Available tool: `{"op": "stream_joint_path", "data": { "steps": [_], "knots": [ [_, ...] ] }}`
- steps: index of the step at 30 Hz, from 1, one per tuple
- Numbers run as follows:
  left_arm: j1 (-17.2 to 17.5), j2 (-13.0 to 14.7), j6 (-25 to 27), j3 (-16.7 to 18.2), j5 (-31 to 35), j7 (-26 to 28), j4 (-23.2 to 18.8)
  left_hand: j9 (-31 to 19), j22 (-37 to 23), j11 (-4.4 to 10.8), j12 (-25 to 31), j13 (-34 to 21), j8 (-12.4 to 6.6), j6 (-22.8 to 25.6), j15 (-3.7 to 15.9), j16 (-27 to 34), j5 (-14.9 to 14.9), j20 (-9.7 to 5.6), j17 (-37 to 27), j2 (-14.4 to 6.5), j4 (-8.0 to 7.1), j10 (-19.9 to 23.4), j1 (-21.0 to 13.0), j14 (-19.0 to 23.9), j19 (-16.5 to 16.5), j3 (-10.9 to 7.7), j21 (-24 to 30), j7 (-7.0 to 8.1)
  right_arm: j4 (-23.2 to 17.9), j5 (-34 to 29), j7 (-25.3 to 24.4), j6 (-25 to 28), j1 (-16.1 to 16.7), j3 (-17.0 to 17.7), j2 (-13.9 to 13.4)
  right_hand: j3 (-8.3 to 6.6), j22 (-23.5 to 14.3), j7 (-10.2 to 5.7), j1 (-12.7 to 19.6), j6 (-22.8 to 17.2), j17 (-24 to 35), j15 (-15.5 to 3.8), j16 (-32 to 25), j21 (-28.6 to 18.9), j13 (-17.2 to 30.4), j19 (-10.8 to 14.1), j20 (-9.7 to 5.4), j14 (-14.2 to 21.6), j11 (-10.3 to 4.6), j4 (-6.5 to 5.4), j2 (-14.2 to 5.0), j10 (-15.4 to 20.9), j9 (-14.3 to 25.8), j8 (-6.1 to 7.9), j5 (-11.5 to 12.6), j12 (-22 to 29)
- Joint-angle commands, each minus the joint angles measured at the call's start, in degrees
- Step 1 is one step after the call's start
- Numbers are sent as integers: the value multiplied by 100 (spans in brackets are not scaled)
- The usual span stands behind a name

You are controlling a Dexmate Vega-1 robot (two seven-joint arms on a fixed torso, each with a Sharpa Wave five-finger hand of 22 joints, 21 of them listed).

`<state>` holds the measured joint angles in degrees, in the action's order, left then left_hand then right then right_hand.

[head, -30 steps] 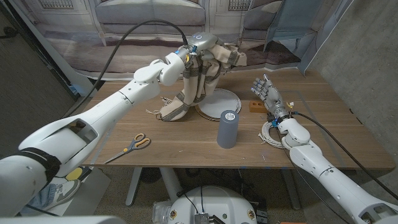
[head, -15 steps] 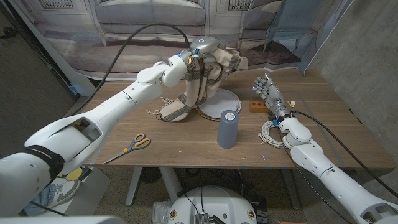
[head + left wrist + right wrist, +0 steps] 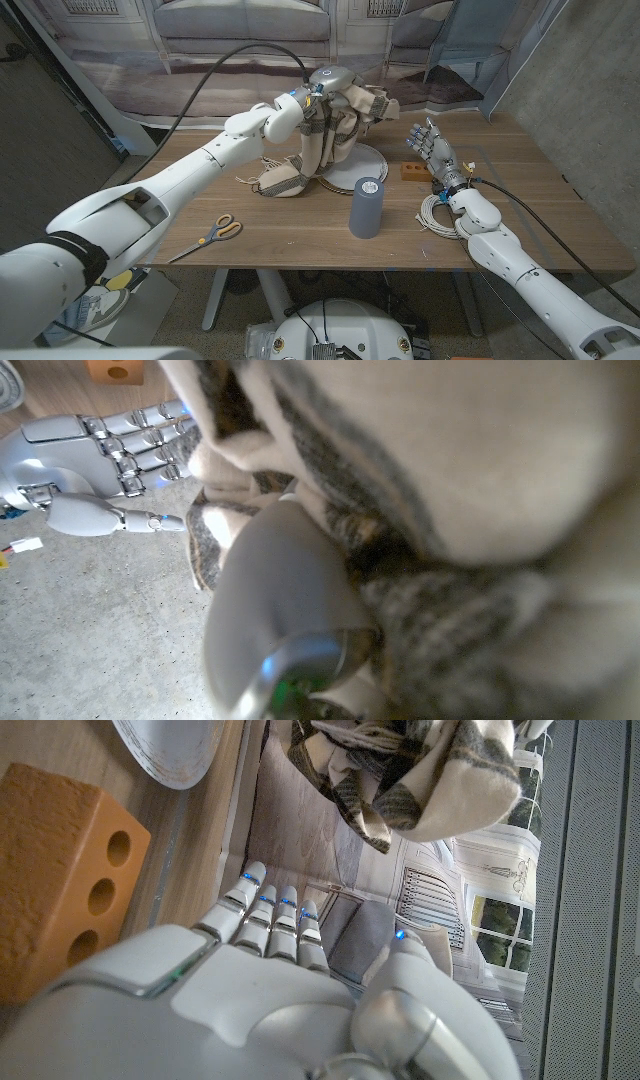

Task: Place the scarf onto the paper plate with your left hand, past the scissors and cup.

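Now, from the head view, the left hand [image 3: 335, 85] grips the bunched top of the scarf [image 3: 318, 135] above the paper plate [image 3: 362, 166], farther toward the plate than a second ago. The scarf's lower end still rests on the table [image 3: 300, 225] just left of the plate. The cup [image 3: 366, 207] stands in front of the plate, and the scissors [image 3: 212, 235] lie well apart near the table's front left; neither has moved. The right hand [image 3: 432, 152] stands upright with fingers spread, holding nothing, beside a small wooden block [image 3: 411, 171] and a coil of white cord [image 3: 436, 214], as before.

In the left wrist view, scarf cloth [image 3: 480, 490] lies close against the camera, with the right hand [image 3: 95, 460] beyond it.

In the right wrist view, the right hand [image 3: 260, 970] shows its fingers straight, the block [image 3: 60, 870] beside it, the plate's rim [image 3: 175, 755] and hanging scarf [image 3: 410, 770] beyond.
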<state>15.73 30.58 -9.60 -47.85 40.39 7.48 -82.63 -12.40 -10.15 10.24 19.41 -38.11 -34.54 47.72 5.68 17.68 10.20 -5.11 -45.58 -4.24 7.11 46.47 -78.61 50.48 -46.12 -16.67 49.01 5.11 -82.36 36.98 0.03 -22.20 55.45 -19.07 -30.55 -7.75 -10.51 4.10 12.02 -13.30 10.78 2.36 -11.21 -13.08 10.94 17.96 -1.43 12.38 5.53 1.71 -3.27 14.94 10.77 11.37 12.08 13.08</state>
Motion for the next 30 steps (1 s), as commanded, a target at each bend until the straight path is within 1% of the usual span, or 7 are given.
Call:
{"op": "stream_joint_path", "data": {
  "steps": [1,9,19,30],
  "knots": [
    [26,-30,-5,-75,-71,-50,108,-15,-2,-20,-10,-16,-24,91,704,-3,38,-191,-39,-82,24,71,-34,143,34,-45,35,-40,131,15,99,-32,-106,-37,53,21,-33,13,40,-32,16,1,16,22,19,60,-15,64,-9,3,-29,46,10,-8,-3,-15],
    [-40,-128,-56,-188,-105,-119,324,-13,-2,-32,-24,-22,-15,96,697,-17,37,-188,-52,-84,28,98,-40,144,45,-50,39,-63,228,35,171,-46,-187,-52,81,23,-33,14,38,-32,16,-2,18,27,19,62,-15,62,3,4,-31,50,10,-8,-4,-15],
    [-164,-300,-195,-389,-122,-138,660,-9,-2,-33,-39,-37,-13,121,700,-29,35,-186,-67,-87,29,119,-42,161,62,-55,41,-44,319,54,205,-74,-233,-53,114,25,-34,15,38,-31,16,0,19,31,19,63,-13,60,1,6,-32,53,10,-8,-5,-14],
    [-217,-394,-298,-535,-173,-129,933,-4,-3,-35,-61,-48,-11,165,700,-52,32,-178,-84,-87,28,156,-39,174,77,-59,48,-47,304,48,188,-60,-233,-40,92,28,-34,14,38,-38,16,1,17,37,19,64,-11,67,-2,9,-33,59,10,-6,-6,-13]
  ]
}}
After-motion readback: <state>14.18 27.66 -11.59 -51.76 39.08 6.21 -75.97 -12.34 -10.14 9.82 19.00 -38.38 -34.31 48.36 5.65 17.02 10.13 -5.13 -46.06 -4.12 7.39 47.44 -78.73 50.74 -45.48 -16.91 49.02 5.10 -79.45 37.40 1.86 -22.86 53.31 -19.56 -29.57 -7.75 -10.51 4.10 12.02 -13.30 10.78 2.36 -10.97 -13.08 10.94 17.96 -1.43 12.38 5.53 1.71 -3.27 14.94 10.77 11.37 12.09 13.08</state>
